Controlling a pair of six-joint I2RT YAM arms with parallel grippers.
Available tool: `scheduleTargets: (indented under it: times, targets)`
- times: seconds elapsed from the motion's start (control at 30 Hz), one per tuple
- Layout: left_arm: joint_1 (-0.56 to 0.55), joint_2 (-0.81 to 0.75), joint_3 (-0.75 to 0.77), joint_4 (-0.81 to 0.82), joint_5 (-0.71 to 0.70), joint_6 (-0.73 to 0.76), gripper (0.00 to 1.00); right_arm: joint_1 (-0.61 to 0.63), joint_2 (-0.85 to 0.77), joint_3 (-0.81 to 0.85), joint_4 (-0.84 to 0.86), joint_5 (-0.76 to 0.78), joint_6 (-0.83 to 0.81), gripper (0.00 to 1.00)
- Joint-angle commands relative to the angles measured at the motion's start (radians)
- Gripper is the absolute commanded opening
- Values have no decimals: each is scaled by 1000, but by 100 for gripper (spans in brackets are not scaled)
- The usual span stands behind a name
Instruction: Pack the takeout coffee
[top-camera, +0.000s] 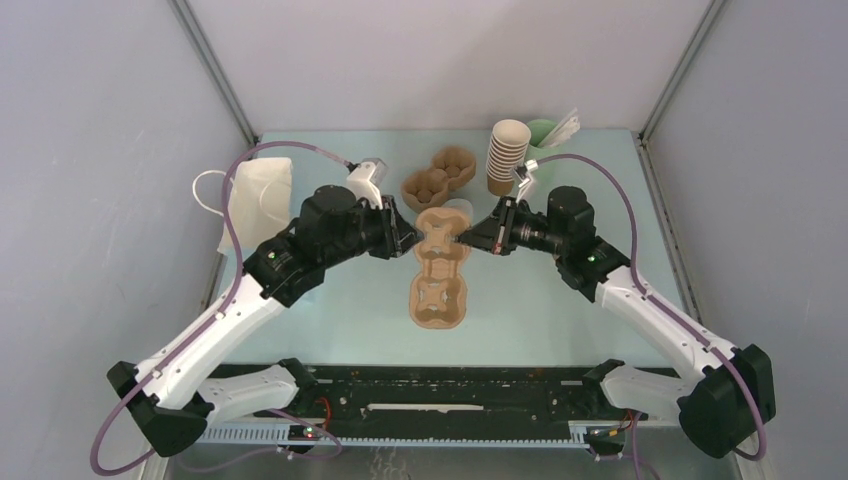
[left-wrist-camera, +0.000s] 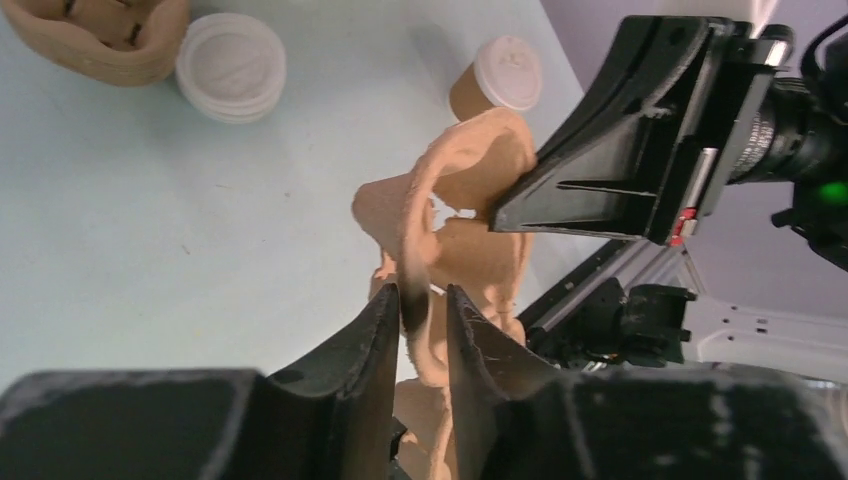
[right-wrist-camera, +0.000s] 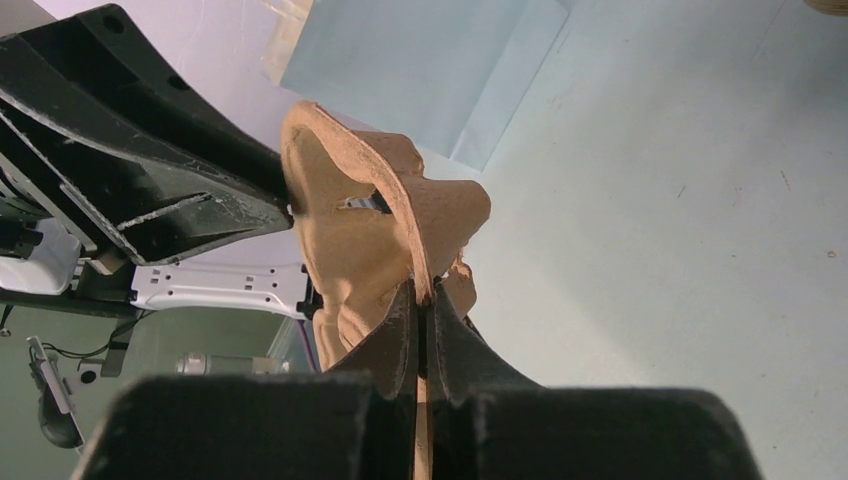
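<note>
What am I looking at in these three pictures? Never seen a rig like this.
Two robot arms are bolted at a table's near edge, each ending in a two-finger pincer. The wide picture comes from a fixed camera above and behind them; the other two come from cameras on the left and right wrists. On the table: spare carriers, stacked brown cups, a green cup, a white bag, white lids and the lidded coffee cup. Between the arms is a pulp cup carrier. The right pincer is shut on its rim. The left pincer straddles the opposite rim; whether it pinches is unclear.
</note>
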Motion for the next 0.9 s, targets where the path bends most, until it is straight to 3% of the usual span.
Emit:
scheduleTargets:
  times: [0.0,0.1,0.2,0.33,0.43,0.53,0.6,0.7,0.77,0.87]
  targets:
    - [4,-3,-7,71,84,-40,22,8,-25,7,38,-25,-16,0]
    - [2,-7,-9,67,76,-34,9,13,-28,8,44,-27,-10,2]
    - [4,-7,1,42,43,-20,0,11,-33,8,25,-30,-24,14]
    - [5,0,22,12,28,-1,0,-12,-67,9,-105,11,-126,54]
    - [5,-1,26,3,23,5,0,-34,-110,17,-202,42,-226,76]
    - [4,7,44,-29,11,21,0,6,-150,54,-328,169,-445,91]
    - [5,17,59,-56,13,41,0,115,-174,37,-345,279,-669,97]
    - [5,24,77,-102,6,77,0,369,-190,-8,-363,333,-1188,99]
    - [4,30,88,-127,9,93,0,450,-178,-26,-262,425,-1294,100]
    - [4,29,93,-142,16,100,0,450,-123,-14,-188,291,-1402,99]
